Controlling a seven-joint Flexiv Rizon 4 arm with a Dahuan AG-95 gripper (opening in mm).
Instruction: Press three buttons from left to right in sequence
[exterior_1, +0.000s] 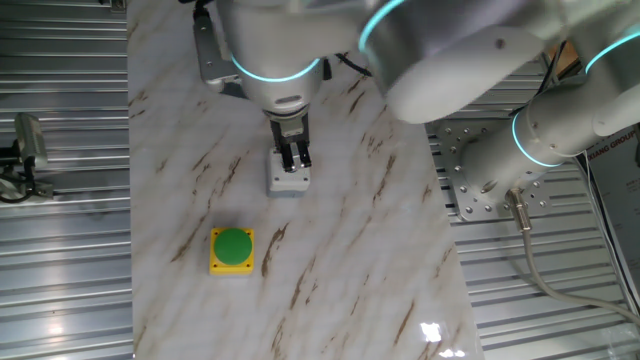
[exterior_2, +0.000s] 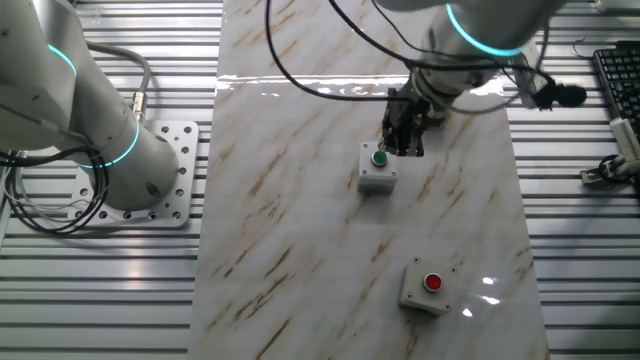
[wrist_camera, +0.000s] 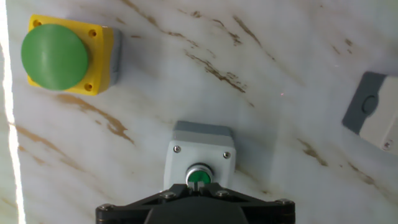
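Observation:
Three button boxes stand on the marble table (exterior_2: 300, 250). The grey box with the red button (exterior_2: 427, 285) is nearest in the other fixed view and shows at the right edge of the hand view (wrist_camera: 375, 115). The grey box with the small dark-green button (wrist_camera: 199, 157) (exterior_2: 377, 170) (exterior_1: 288, 180) is in the middle. The yellow box with the large green dome (wrist_camera: 59, 55) (exterior_1: 232, 249) stands apart. My gripper (wrist_camera: 198, 185) (exterior_1: 294, 158) (exterior_2: 404, 140) is shut, its tips together right over the dark-green button's near edge. Whether they touch it cannot be told.
The arm's base (exterior_2: 140, 160) sits on a bolted metal plate beside the table, with cables looping off it. Ribbed metal decking surrounds the table on both sides. A keyboard (exterior_2: 618, 70) lies at the far right. The arm's upper links hang over the table's far end.

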